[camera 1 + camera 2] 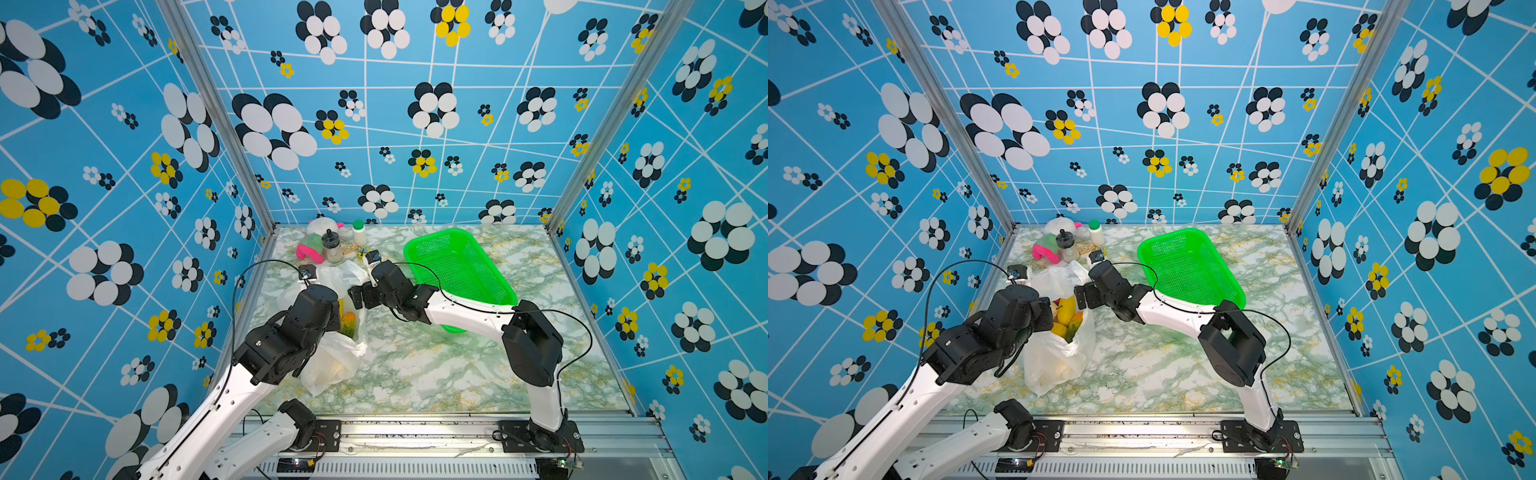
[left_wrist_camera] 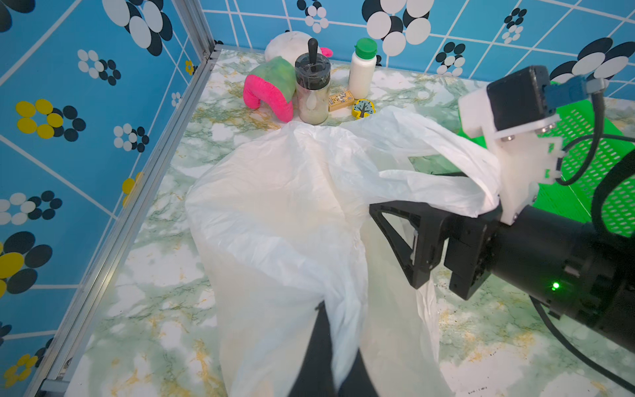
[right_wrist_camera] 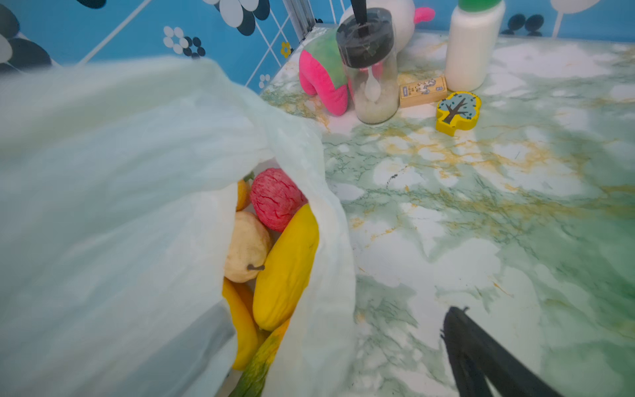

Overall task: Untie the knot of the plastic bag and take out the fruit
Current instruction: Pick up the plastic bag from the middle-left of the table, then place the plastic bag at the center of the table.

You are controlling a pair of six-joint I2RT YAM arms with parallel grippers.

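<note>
Bag (image 1: 1054,357) lies on the desk (image 1: 1183,365) with its mouth between the two claws and its closed end back beside the left forearm. Mouth gapes, no knot shows, and one handle loop (image 2: 446,192) hangs over the right wrist, so I judge untying done and fruit removal the step in hand. Left claw (image 2: 322,311): fingers closed together on a fold of bag film, holding one lip of the mouth. Right claw (image 1: 1082,297): jaws wide, nothing between them; the right wrist view shows one finger only, the other hidden behind film. Key relation: the fruit (image 1: 1066,316) sits inside the mouth directly ahead of the right claw, near its centre line, a little toward the hidden finger's side. The basket (image 1: 1187,266) is behind that claw, alongside its forearm. Closest piece is the yellow fruit (image 3: 287,268); in the right wrist view its long axis runs roughly along the claw's pointing direction, though the top views leave its tilt unclear. Red fruit (image 3: 275,197) and cream fruit (image 3: 245,245) lie beyond and beside it, touching it. Right claw is the nearer free one; left claw is occupied with the film. Judgement: the approach is short and straight ahead, jaws straddling the yellow fruit across its narrow width. Risk: the loose lip beside the fruit gets pinched with it, or the draped loop drags the bag when the arm withdraws.
</note>
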